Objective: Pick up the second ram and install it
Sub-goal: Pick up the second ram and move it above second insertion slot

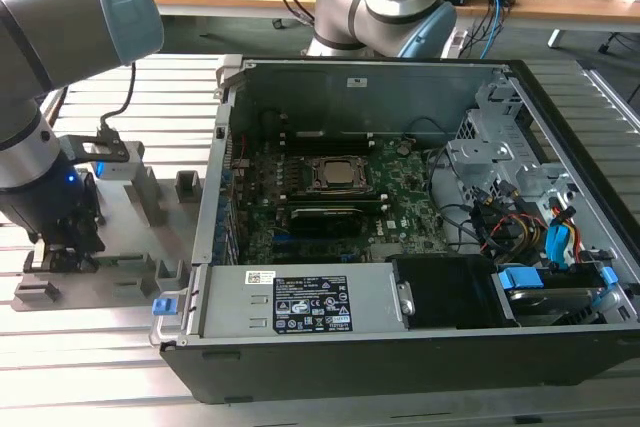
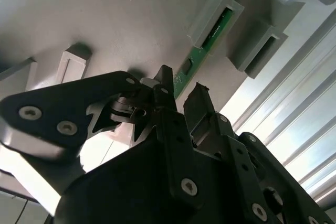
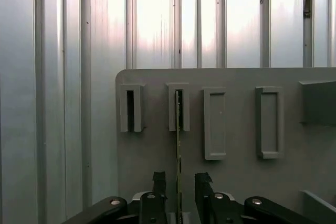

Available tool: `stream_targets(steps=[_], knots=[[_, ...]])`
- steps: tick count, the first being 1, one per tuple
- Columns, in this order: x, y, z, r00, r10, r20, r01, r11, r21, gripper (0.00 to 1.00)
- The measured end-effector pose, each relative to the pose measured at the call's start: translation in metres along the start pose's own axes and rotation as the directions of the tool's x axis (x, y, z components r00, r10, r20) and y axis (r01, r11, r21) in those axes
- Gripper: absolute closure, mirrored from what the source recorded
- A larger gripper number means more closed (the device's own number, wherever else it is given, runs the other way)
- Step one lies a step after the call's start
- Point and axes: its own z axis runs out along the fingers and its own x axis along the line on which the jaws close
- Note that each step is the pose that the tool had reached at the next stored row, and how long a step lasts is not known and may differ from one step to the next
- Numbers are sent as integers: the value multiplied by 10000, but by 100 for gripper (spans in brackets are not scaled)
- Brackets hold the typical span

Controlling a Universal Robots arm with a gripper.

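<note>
Second ram (image 3: 178, 156) stands edgewise in a grey holder block (image 3: 172, 108), straddled by the spread pincer (image 3: 180, 177).

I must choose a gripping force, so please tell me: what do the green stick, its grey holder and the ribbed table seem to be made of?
Green stick: likely fibreglass circuit board, glossy green coat with dark chips.
Grey holder: probably plastic, matt, uniform grey.
Table: looks like aluminium, silvery sheen with straight grooves.
</note>
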Motion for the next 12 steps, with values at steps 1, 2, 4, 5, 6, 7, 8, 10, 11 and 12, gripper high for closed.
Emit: stream_targets(steps=[1, 2, 4, 5, 6, 7, 8, 10, 11, 12], knots=[[0, 0, 12, 10000, 0, 0, 0, 10000, 0, 64], [0, 0, 26, 10000, 0, -1, 0, 10000, -1, 64], [0, 1, 31, 10000, 0, -1, 0, 10000, -1, 64], [0, 1, 31, 10000, 1, -1, -1, 10000, -1, 64], [0, 1, 32, 10000, 0, -1, 0, 10000, -1, 64], [0, 1, 32, 10000, 0, -1, 0, 10000, -1, 64], [0, 1, 33, 10000, 0, -1, 0, 10000, -1, 64], [0, 1, 34, 10000, 0, -1, 0, 10000, -1, 65], [0, 2, 34, 10000, 0, 0, 0, 10000, -1, 78], [0, 2, 34, 10000, 0, -1, 0, 10000, -1, 84]])
